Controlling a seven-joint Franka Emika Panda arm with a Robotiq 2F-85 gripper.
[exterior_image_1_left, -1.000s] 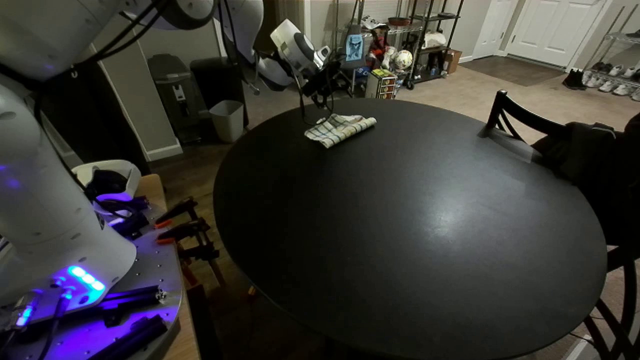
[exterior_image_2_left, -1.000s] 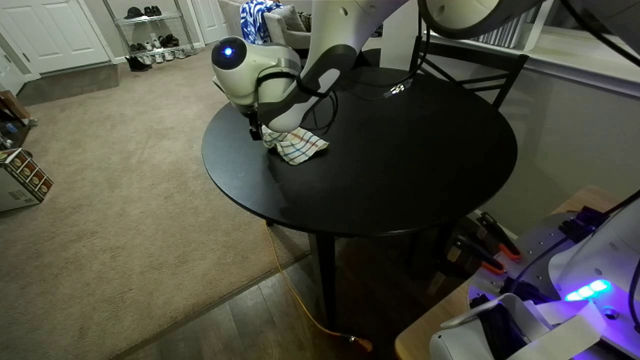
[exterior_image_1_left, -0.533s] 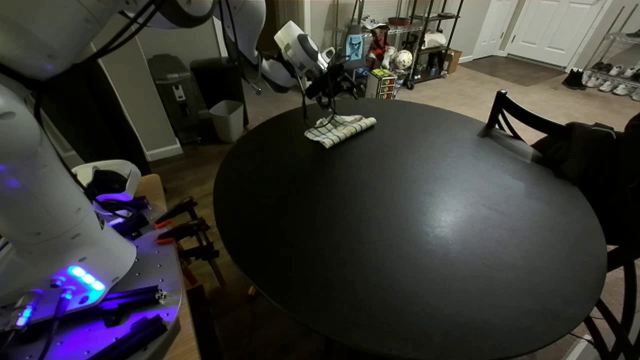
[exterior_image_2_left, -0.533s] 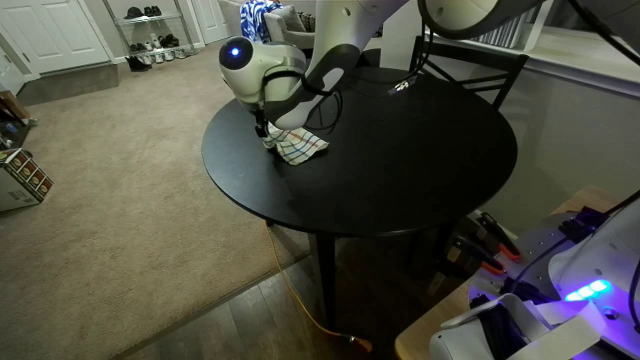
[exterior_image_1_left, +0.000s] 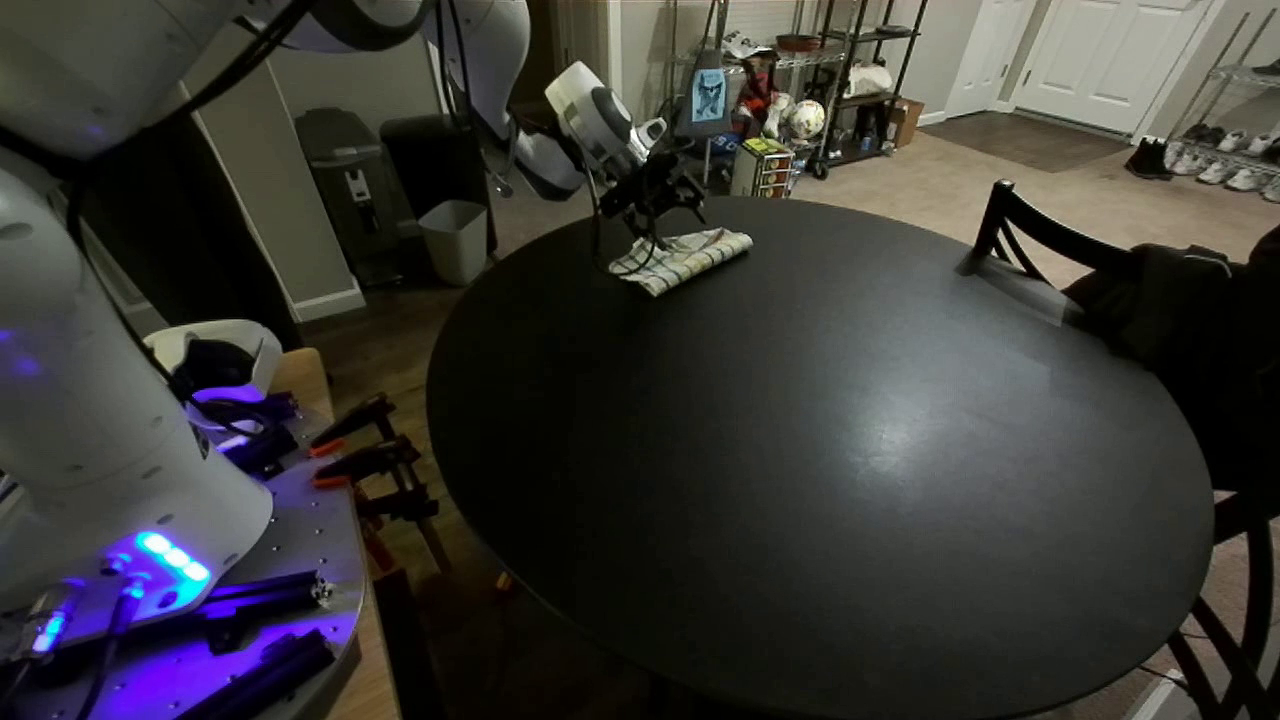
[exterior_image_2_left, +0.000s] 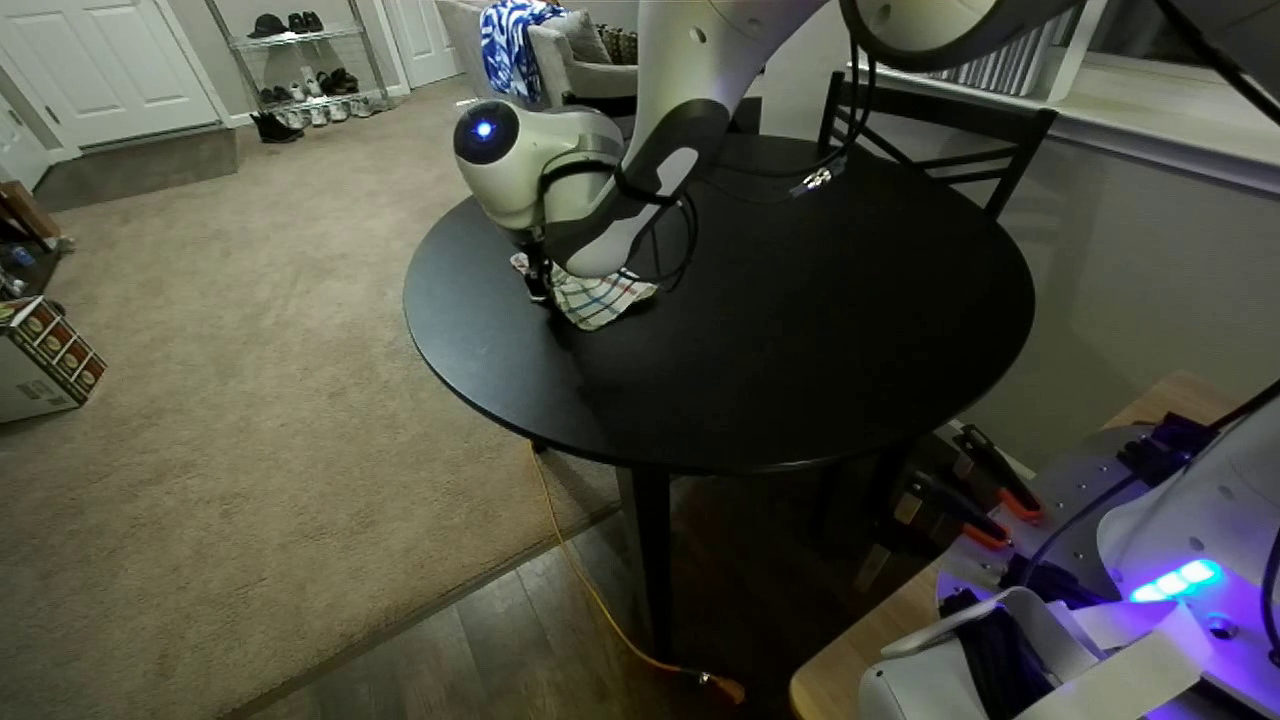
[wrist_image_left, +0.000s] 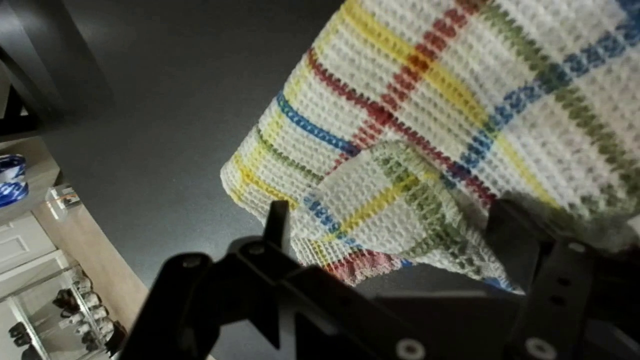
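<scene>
Checked dish towel (wrist_image_left: 440, 115): white with red, blue, yellow, green stripes | folded on the round black counter (exterior_image_1_left: 820, 420), near its edge | jaws spread wide over the towel, can't tell if they touch

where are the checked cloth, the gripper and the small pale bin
Checked cloth (wrist_image_left: 435, 120), wrist view: middle of its upper face.
Gripper (wrist_image_left: 392, 205), wrist view: the gap between its open jaws.
Small pale bin (exterior_image_1_left: 459, 254), in an exterior view: its outer wall.

Rough woven cloth (wrist_image_left: 435, 115), smooth matt tabletop (exterior_image_1_left: 780, 450)
</scene>
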